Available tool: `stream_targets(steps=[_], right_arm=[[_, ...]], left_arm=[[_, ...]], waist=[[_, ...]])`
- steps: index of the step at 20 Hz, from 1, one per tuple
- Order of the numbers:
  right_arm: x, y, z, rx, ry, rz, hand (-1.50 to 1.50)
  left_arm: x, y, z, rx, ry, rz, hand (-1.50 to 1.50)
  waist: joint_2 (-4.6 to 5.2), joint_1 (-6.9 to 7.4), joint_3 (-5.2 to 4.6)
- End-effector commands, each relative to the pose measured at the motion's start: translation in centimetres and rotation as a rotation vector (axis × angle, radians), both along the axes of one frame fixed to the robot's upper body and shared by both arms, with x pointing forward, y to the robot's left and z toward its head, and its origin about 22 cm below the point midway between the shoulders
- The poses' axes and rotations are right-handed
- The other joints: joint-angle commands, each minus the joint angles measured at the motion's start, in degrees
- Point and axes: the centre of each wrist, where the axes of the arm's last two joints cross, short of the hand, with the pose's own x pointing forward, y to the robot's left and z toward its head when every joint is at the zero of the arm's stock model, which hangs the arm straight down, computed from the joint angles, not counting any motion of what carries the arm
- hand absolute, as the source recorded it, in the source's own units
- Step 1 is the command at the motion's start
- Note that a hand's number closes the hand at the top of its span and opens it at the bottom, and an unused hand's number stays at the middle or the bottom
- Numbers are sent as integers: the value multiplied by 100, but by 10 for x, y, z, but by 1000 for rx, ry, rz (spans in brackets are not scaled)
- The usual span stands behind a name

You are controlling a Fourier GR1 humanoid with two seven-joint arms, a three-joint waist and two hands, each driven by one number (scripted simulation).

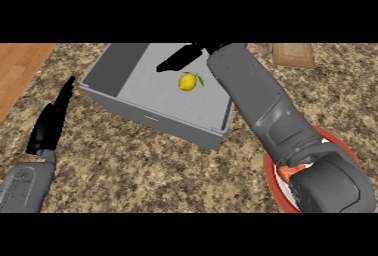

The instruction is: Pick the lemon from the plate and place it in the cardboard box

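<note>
Item under task: the small yellow lemon [188,82] with a green leaf lies on the floor of the open grey rectangular box [159,117], toward its right side, with walls all round it. The box reads grey, not cardboard brown. The round red plate [345,150], at the near right of the speckled brown stone desk [148,165], carries no lemon, as far as the grey right forearm crossing it allows a view.

The black right hand [179,58] hangs over the box just beyond the lemon, fingers straight, released and apart from the fruit. The black left hand [50,122] rests at the left edge, fingers straight, holding nothing.

Assessment: pick and placement appear done. What is left, at most, is drawing the right arm clear of the box.
</note>
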Motion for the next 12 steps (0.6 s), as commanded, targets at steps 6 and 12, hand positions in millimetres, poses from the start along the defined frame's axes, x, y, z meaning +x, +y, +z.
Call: stream_targets(steps=[6,12], right_arm=[[17,-60,19,160,36,-19,-150],[22,-134,7,151,46,-87,-150]], left_arm=[[-9,23,7,11,1,49,0],[-14,26,1,-1,-2,51,0]], waist=[[-18,-234,5],[28,-281,7]])
